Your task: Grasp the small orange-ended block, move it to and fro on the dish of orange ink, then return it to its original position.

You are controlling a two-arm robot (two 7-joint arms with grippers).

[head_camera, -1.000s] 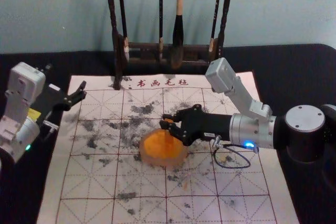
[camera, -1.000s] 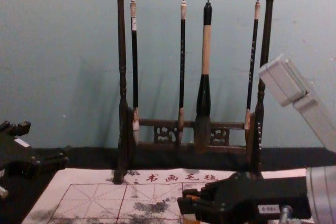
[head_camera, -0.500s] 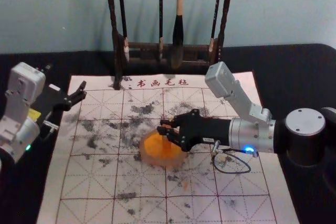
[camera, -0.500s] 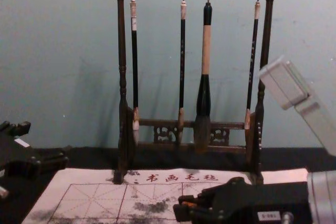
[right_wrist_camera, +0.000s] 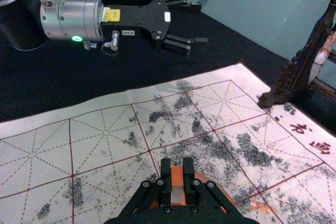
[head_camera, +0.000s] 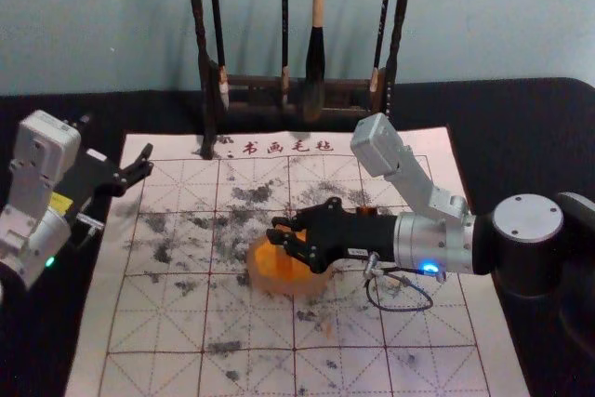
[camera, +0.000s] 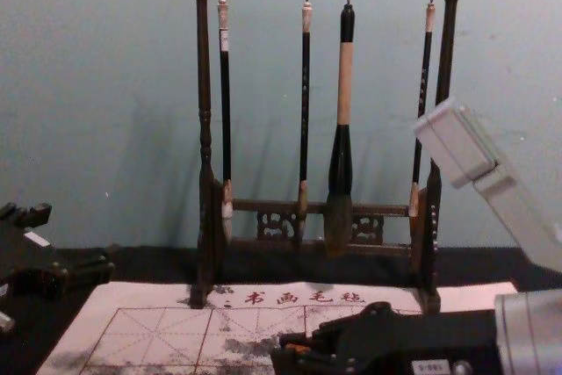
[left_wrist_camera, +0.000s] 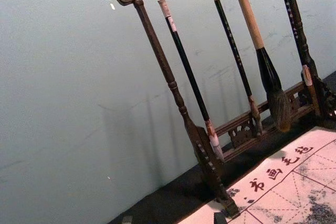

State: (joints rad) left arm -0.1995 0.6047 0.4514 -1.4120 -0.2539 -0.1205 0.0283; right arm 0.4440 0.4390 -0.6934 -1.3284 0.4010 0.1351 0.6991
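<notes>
Right gripper: reaching in from the right, above the far part of the dish of orange ink, which sits about the middle of the marked mat. My fingers are closed on the small orange-ended block, one on each side, its pale middle between them. The block points down towards the ink; whether its lower end touches, I cannot tell.

Left gripper: idle over the far left edge of the mat, fingers spread, holding nothing.

Step in hand, as I judge it: the to-and-fro in the ink. Method: grip firm enough that the block cannot swivel, no harder. Keep it upright, lower end lightly on the dish floor, and let the arm carry the motion at one even height. Short, slow strokes, turning well inside the rim. Pressing down could push the block up between my fingers or skid the dish over the mat; a stroke run too wide could catch the rim and tip it.

On leaving: lift straight up, pause over the dish for drips, then carry clear of the rim. An orange smear marks the mat near the dish. The brush rack stands at the far side, well apart from these strokes.
</notes>
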